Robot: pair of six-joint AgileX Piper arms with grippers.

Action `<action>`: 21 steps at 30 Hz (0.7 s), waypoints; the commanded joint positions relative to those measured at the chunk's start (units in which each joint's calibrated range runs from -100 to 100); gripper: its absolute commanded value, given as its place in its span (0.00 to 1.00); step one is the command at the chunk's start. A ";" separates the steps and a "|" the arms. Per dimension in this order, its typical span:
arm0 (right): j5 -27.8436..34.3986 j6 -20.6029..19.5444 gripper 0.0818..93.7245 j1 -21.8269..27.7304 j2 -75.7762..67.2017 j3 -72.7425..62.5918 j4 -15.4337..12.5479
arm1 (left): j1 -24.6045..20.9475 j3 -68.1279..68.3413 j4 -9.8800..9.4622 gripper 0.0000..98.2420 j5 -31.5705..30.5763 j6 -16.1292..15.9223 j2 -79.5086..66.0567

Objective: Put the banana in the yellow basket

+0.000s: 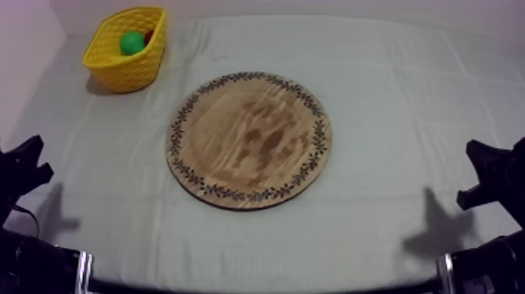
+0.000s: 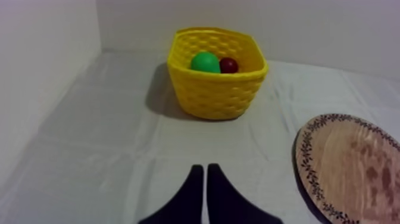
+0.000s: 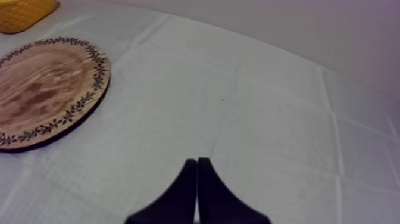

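Note:
The round wooden board (image 1: 248,139) with a patterned rim lies bare in the middle of the table, also seen as board (image 2: 357,167) and board (image 3: 41,89). The yellow basket (image 1: 129,48) stands at the far left; in it lie a green round fruit (image 2: 205,62) and a small red fruit (image 2: 228,65). No banana is on the board. My left gripper (image 2: 205,170) moves above the table at the left, shut on nothing, pointing toward the basket (image 2: 217,71). My right gripper (image 3: 197,162) rests low at the right, shut on nothing, beside the board.
Walls run along the table's left and far edges. The grey-white cloth (image 1: 406,102) lies flat with fold lines. The two arms (image 1: 23,168) (image 1: 492,176) sit at the table's lower corners.

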 commanded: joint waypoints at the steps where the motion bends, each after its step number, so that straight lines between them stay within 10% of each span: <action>1: 0.03 -0.01 0.00 0.00 0.00 -0.03 0.00 | -0.16 0.23 0.20 0.00 0.08 -0.14 -0.11; 21: 0.03 -0.01 0.00 0.00 0.00 -0.03 0.00 | -4.46 4.28 4.42 0.00 -7.24 -7.64 -0.27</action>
